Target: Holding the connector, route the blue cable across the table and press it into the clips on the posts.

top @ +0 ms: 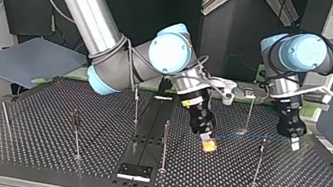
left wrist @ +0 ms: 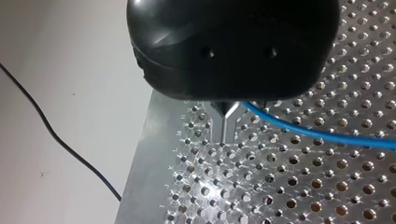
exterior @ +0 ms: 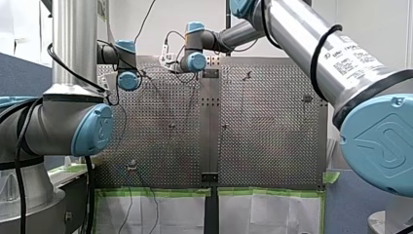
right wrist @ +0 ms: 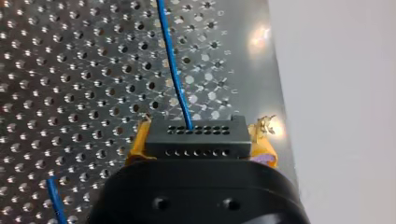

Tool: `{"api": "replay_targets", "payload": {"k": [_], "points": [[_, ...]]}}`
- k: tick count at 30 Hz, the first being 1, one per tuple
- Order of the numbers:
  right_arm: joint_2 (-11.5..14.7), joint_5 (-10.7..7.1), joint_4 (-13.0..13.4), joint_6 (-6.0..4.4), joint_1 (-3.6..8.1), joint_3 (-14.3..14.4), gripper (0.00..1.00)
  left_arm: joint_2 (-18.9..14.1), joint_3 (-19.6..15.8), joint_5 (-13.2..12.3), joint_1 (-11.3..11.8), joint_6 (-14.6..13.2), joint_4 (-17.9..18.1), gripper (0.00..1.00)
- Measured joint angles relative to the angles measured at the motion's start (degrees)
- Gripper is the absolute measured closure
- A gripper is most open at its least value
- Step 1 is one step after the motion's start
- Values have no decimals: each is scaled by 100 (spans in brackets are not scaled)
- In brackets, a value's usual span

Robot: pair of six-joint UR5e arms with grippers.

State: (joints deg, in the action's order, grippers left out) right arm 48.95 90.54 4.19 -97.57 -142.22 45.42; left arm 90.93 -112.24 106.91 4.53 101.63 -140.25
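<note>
Blue cable point(right wrist: 173, 65) leaves the black connector point(right wrist: 195, 137), pinched between my right gripper's point(top: 208, 143) yellow pads point(right wrist: 134, 148), and runs ahead over the perforated table point(right wrist: 70, 70). My left gripper's point(left wrist: 227, 128) metal fingers point(left wrist: 222, 122) are pressed together on it further along, near a post point(top: 261, 156). If we pull apart too hard, I judge the wire could tear from the connector.

In the top view, my right gripper point(top: 208, 144) is hemmed in by thin posts: the nearest post point(top: 165, 141) at nine o'clock, a second post point(top: 259, 159) at three, a third post point(top: 249, 114) at one. The way toward two o'clock is barred by the blue cable point(left wrist: 322, 134), stretched to my left gripper point(top: 294, 143). Bare perforated table point(top: 210, 186) is left open at six o'clock.
</note>
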Motion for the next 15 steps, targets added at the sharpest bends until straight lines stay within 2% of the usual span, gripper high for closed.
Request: {"api": "replay_targets", "payload": {"k": [8,15], "points": [[-173,20,9,-5,22,-1,100,124,51,-301,130,95,121,100],[-202,6,25,-3,58,-1,100,299,215,-398,238,247,312,100]]}}
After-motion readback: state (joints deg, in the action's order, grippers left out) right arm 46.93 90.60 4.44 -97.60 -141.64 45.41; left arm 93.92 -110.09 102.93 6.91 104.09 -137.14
